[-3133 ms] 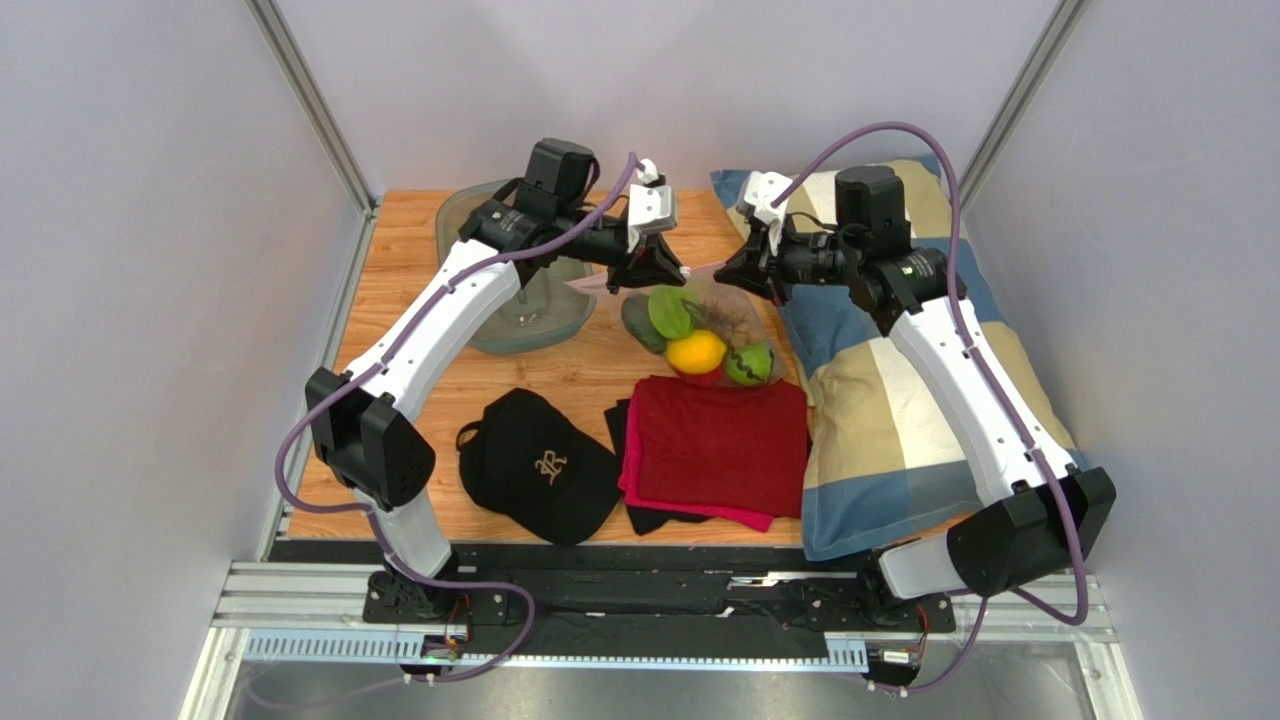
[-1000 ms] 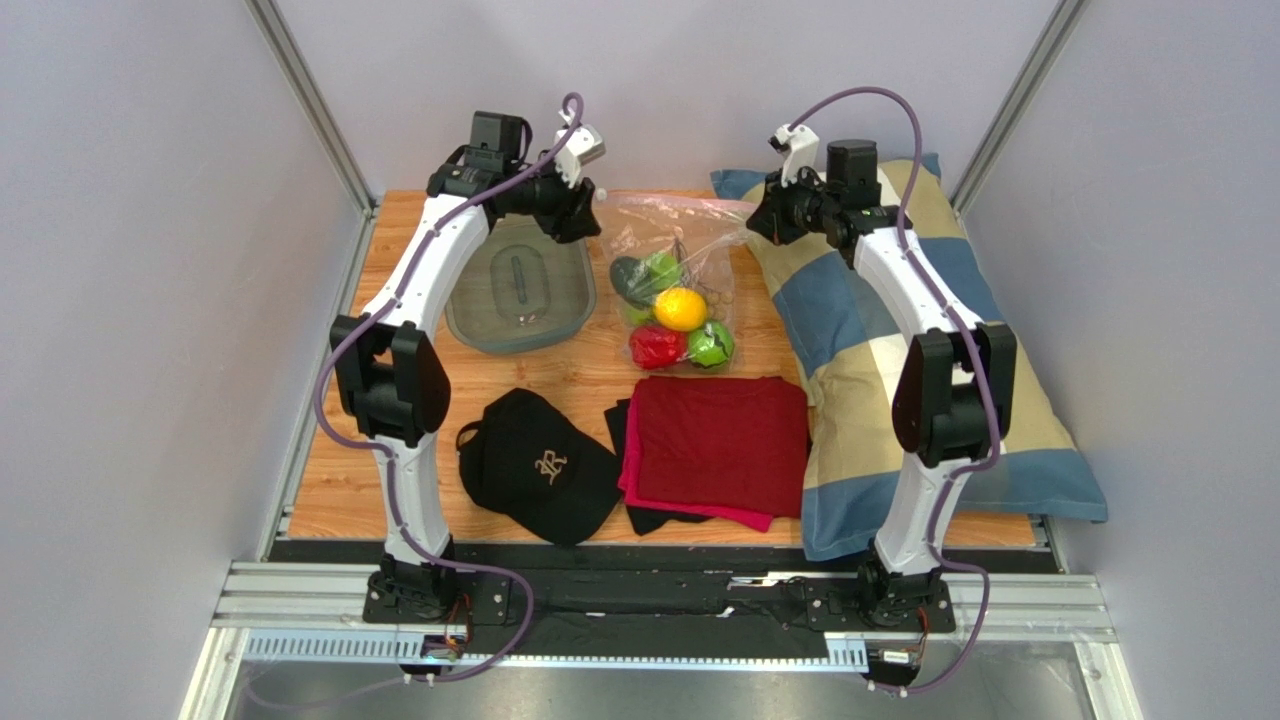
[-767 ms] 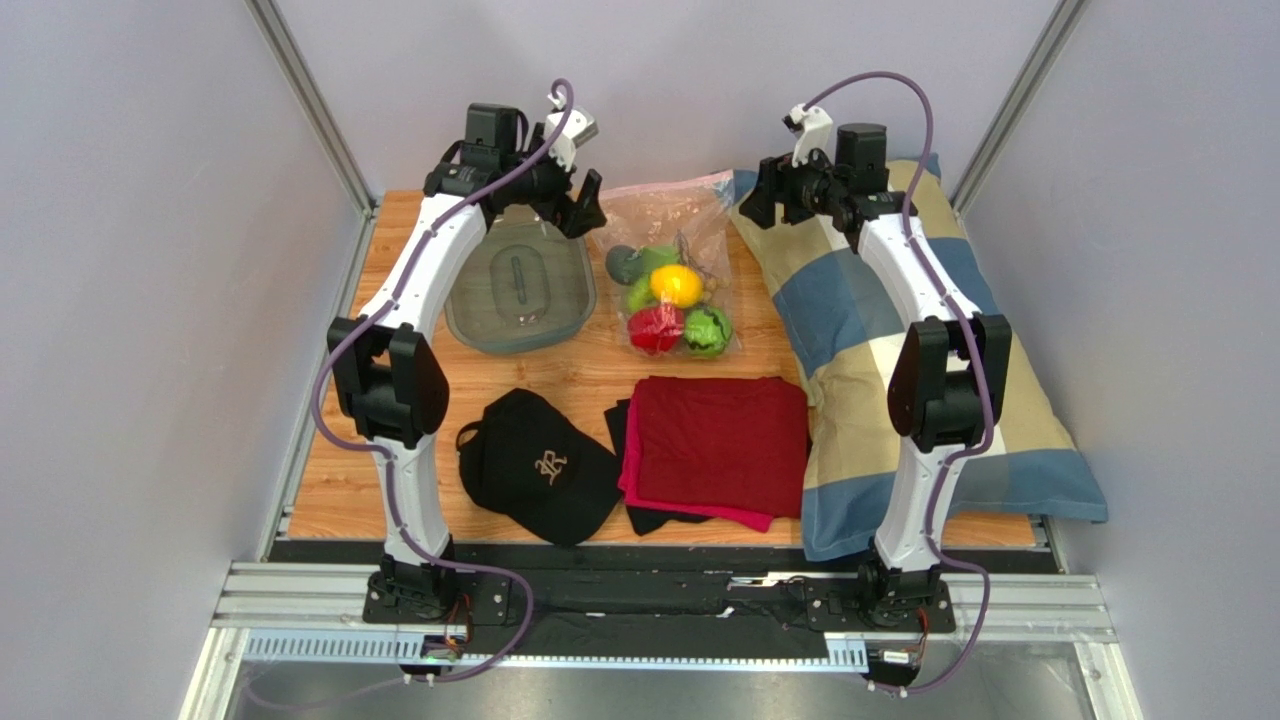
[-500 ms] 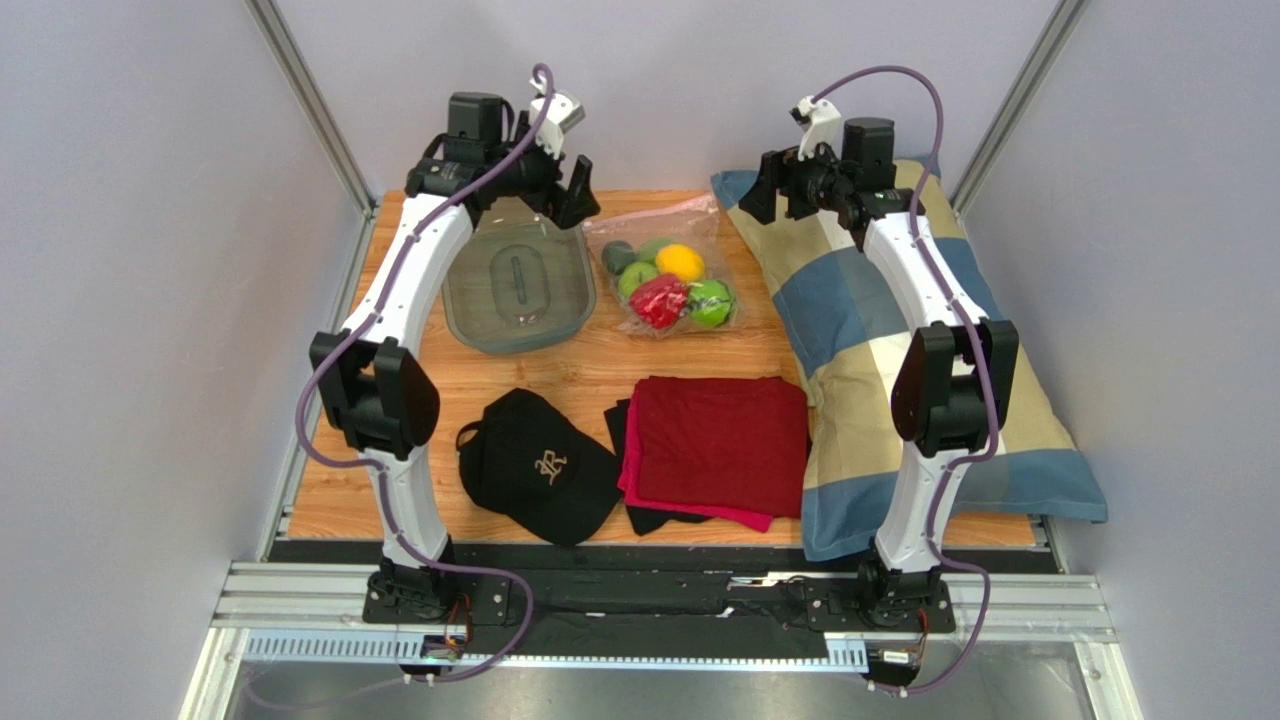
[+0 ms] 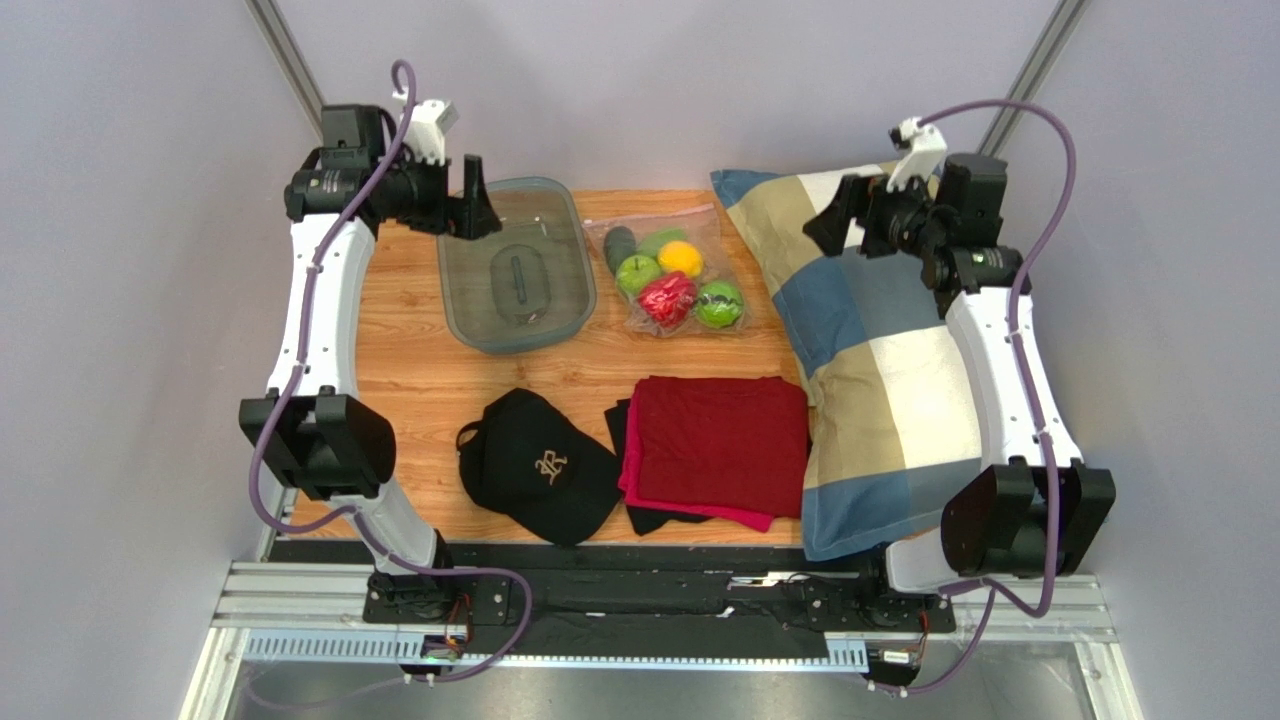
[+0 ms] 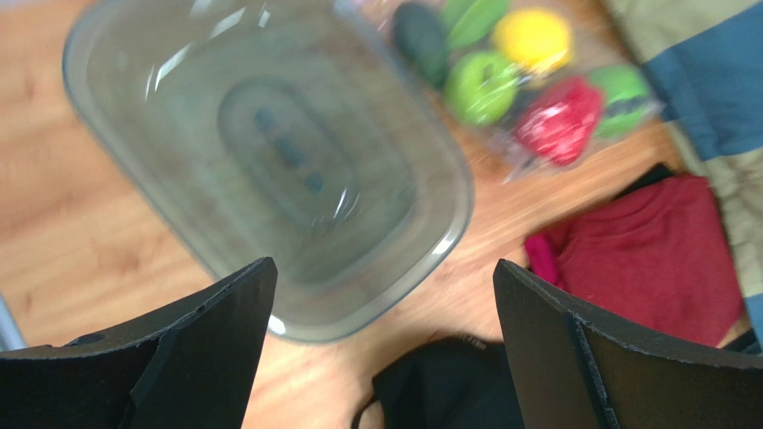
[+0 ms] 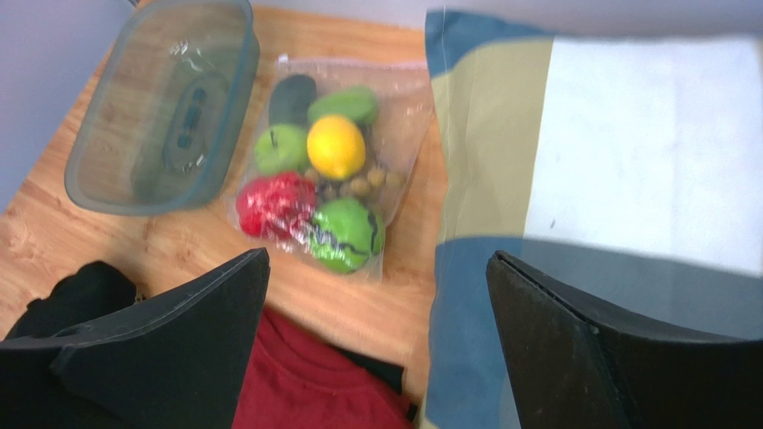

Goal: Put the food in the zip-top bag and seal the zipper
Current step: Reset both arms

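Both arms have moved away from the small clear crinkly plastic pouch [image 7: 333, 156] since a moment ago, when they were right by its far corners. The left end effector [image 6: 382, 268] is now over the far left part of the wooden surface [image 5: 391, 360], by the grey-green see-through oval tray [image 5: 511, 270]. The right end effector [image 7: 376, 257] is now over the blue and tan checked pillow [image 5: 887, 360]. Both are spread wide, holding nothing and touching nothing. The pouch now lies flat on the surface between the tray and the pillow. Inside it are the red toy pepper [image 7: 276, 204], the yellow toy lemon [image 7: 335, 146], a green toy apple and a striped green toy watermelon. The thin clear zip strip [image 7: 349, 63] runs along its far edge; I cannot tell if it is pressed closed
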Robot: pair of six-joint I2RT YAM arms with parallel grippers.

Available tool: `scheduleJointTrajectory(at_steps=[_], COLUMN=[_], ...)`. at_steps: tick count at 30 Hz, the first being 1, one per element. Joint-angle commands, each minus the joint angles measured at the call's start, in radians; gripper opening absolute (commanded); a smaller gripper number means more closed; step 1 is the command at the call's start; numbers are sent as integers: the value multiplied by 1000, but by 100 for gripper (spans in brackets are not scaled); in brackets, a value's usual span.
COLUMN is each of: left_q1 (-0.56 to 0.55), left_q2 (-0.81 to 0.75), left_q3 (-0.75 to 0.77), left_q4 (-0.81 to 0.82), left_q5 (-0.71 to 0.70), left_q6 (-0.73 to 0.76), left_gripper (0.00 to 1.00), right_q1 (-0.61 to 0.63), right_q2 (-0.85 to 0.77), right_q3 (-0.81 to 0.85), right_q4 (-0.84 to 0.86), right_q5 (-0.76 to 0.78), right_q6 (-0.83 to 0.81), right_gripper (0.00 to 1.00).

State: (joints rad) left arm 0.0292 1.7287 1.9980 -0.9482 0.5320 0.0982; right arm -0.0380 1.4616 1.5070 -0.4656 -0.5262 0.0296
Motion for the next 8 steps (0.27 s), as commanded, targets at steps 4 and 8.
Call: scheduleJointTrajectory(at_steps=[4,8], left_q1=[15,14], left_q2=[-185,-236], left_q3=[-296,-360], left_q4=[58,81], left_q5=[-121,-133], left_q6=[40,51], left_gripper=[99,99], right_q1=[3,3], right_q2=[-165,-196], right_q3=[-238,-268], right_q4=[-44,-57], right_q5=[25,40], right_q6=[-16,-25], right_gripper=[96,96])
